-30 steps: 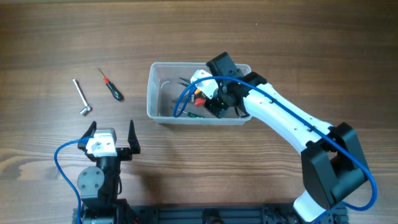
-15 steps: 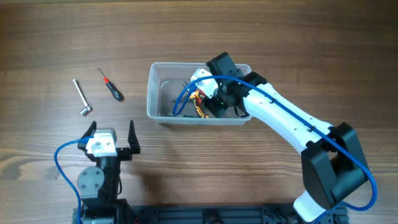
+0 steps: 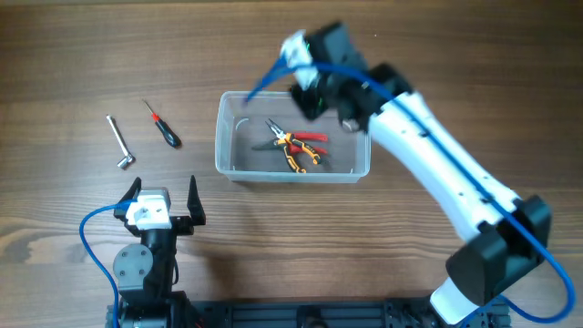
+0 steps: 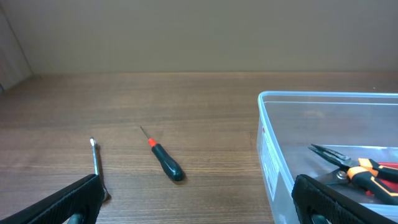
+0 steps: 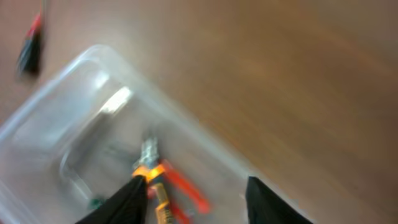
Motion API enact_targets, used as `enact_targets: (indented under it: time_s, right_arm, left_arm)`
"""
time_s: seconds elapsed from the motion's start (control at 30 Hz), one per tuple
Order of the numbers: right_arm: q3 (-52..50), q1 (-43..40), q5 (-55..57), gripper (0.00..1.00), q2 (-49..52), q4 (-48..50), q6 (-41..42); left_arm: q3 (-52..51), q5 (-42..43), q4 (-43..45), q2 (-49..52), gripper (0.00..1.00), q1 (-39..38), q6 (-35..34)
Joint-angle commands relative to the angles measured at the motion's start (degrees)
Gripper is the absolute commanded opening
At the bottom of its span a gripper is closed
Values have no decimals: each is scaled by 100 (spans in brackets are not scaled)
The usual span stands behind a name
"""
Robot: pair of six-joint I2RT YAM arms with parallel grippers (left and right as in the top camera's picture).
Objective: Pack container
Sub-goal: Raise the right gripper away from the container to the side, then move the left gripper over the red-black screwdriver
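The clear plastic container [image 3: 228,137] stands mid-table and holds pliers with red and orange-black handles [image 3: 296,146]. It also shows in the left wrist view [image 4: 273,162] and blurred in the right wrist view [image 5: 56,124]. My right gripper [image 3: 310,91] is open and empty, raised above the container's far rim; its fingers [image 5: 193,199] frame the pliers [image 5: 168,186] below. My left gripper [image 3: 164,202] is open and empty near the front edge [image 4: 199,205]. A red-and-black screwdriver [image 3: 164,126] and a metal L-shaped wrench [image 3: 119,144] lie on the table left of the container.
The screwdriver [image 4: 163,159] and the wrench [image 4: 96,165] lie ahead of the left gripper. The wooden table [image 3: 455,73] stretches around the container. The right arm reaches from the front right over the container's right end.
My right gripper has let go of the pliers, which now lie in the container, and has risen up and back out of the container. The left arm has not moved.
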Motion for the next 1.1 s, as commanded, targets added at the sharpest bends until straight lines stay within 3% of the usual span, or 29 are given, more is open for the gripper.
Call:
enact_targets:
  time_s: [0.0, 0.03, 0.07, 0.13, 0.5, 0.8, 0.97, 1.07]
  right_arm:
    - [1008, -654, 1410, 60, -236, -459, 874]
    - [1200, -887, 1456, 68, -240, -608, 879]
    - [1300, -1043, 1451, 84, -243, -688, 879]
    - [1449, -1436, 1451, 100, -247, -898, 861]
    - [1456, -3126, 1447, 100, -275, -1200, 863]
    - [1456, -3392, 1403, 100, -275, -1198, 868]
    - [1456, -3392, 1388, 99, -275, -1198, 866]
    - [1456, -3392, 1388, 99, -275, -1200, 866]
  left_arm:
    - [-24, 87, 13, -4, 100, -33, 129]
    - [-24, 87, 13, -4, 100, -33, 129]
    - [-24, 87, 13, -4, 100, -33, 129]
    - [-24, 87, 13, -4, 100, -33, 129]
    - [-24, 87, 13, -4, 100, -33, 129]
    - [-24, 90, 17, -4, 100, -33, 125]
    - [-22, 518, 44, -4, 100, -33, -286]
    - [7, 745, 42, -2, 100, -33, -975]
